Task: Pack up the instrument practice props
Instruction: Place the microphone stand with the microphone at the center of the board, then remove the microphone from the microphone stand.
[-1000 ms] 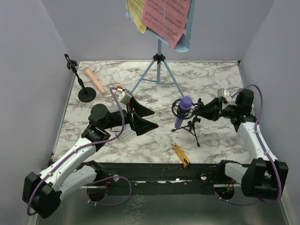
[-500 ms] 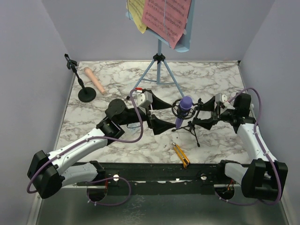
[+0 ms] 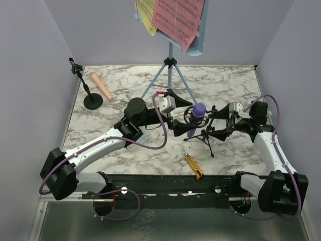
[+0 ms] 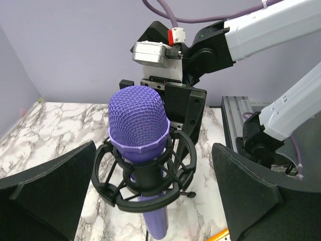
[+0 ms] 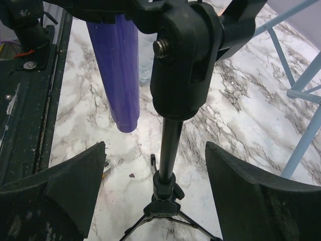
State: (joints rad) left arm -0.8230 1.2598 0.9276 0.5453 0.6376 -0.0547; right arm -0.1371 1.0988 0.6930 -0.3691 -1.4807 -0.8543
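The purple microphone (image 3: pixel 196 115) sits tilted in a black mic mount (image 3: pixel 204 135), a shock ring on a small tripod. My left gripper (image 3: pixel 186 112) is open, and its fingers flank the microphone head (image 4: pixel 138 120) and the ring (image 4: pixel 145 193) without touching them. My right gripper (image 3: pixel 209 122) is open too, with the mount's pole (image 5: pixel 170 145) standing free between its fingers. The beige microphone (image 3: pixel 100 85) lies at the far left beside a second black mount (image 3: pixel 89 95). The light-blue music rack (image 3: pixel 169 75) stands at the back and holds pink (image 3: pixel 178 17) and yellow (image 3: pixel 146 15) pages.
A yellow-and-black utility knife (image 3: pixel 193 166) lies near the front edge, just in front of the tripod's feet. The rack's tripod legs (image 5: pixel 301 100) spread close behind both grippers. Pale lavender-grey walls close in the table on three sides.
My left arm has swung right from mid-table until its open fingers flank the purple microphone. My right gripper has opened its jaws around the mount's pole.
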